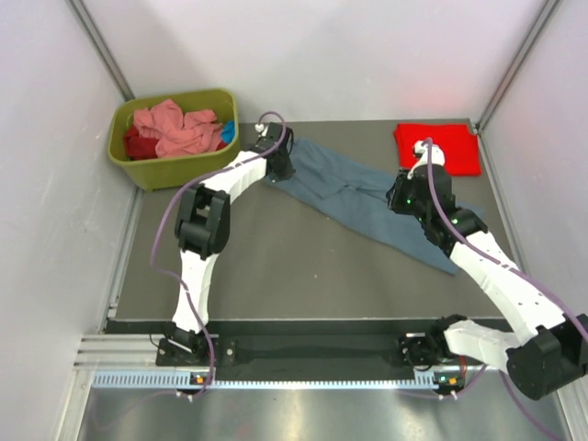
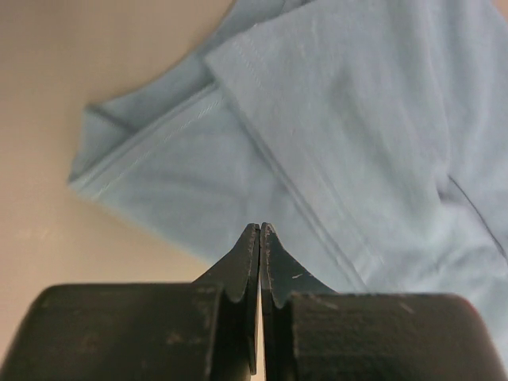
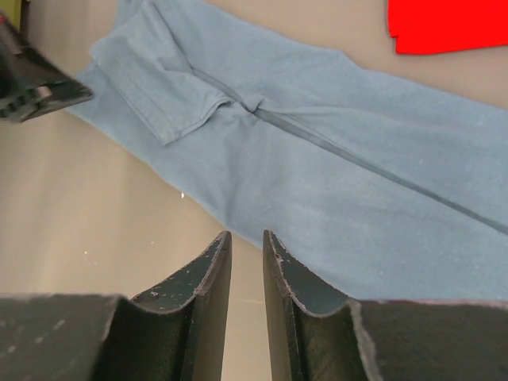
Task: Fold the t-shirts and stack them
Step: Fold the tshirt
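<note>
On dark grey mat [image 1: 276, 266], white walls [image 1: 322, 55] around: blue-grey trousers [image 1: 367, 197] lying diagonally

The blue-grey trousers are soft matt cloth; the fingers [image 3: 208, 274] look like scuffed black plastic.

My top camera sits above and behind the arm bases, looking down and forward over the whole table [image 1: 276, 266], from the bin [image 1: 175, 172] to the far right corner. The left wrist camera looks out past its own fingers [image 2: 242, 262], very close over the blue-grey trousers [image 2: 357, 143]. The right wrist camera sits further back (more cloth fits in), facing across the same trousers toward the left gripper [image 3: 48, 87], with the red t-shirt [image 3: 448, 24] at its upper right edge. All three views share those blue-grey trousers.
</note>
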Motion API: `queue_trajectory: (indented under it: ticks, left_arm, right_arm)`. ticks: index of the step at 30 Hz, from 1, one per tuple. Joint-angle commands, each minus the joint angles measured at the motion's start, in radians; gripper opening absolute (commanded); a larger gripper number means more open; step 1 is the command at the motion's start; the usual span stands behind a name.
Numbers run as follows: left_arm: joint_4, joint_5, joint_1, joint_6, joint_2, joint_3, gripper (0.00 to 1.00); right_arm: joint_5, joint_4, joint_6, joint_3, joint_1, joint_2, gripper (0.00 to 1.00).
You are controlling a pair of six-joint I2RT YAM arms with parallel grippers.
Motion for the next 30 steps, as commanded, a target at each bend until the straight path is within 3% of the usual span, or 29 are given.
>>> queue_trajectory:
  ticks: [1, 7, 11, 16, 23, 30]
  left_arm:
    - [-0.061, -0.036, -0.01, 0.035, 0.102, 0.101, 0.0]
    - [-0.147, -0.085, 0.025, 0.033, 0.252, 0.252, 0.0]
    - [-0.13, -0.042, 0.065, 0.016, 0.296, 0.29, 0.0]
    - [0.014, 0.141, 0.112, -0.054, 0.378, 0.368, 0.0]
    - [0.255, 0.341, 0.148, -0.128, 0.553, 0.598, 0.0]
    - [0.361, 0.354, 0.157, -0.067, 0.416, 0.481, 0.0]
  right_arm:
    - [-0.01, 0.055, 0.0, 0.045, -0.018, 0.005, 0.24]
    - [-0.014, 0.069, -0.008, 0.039, -0.022, 0.037, 0.24]
    - [-0.02, 0.101, -0.005, 0.022, -0.028, 0.057, 0.24]
    - [-0.036, 0.132, -0.008, 0.038, -0.041, 0.114, 0.24]
    - [-0.069, 0.181, -0.014, 0.077, -0.064, 0.232, 0.24]
    - [-0.098, 0.184, -0.008, 0.088, -0.07, 0.289, 0.24]
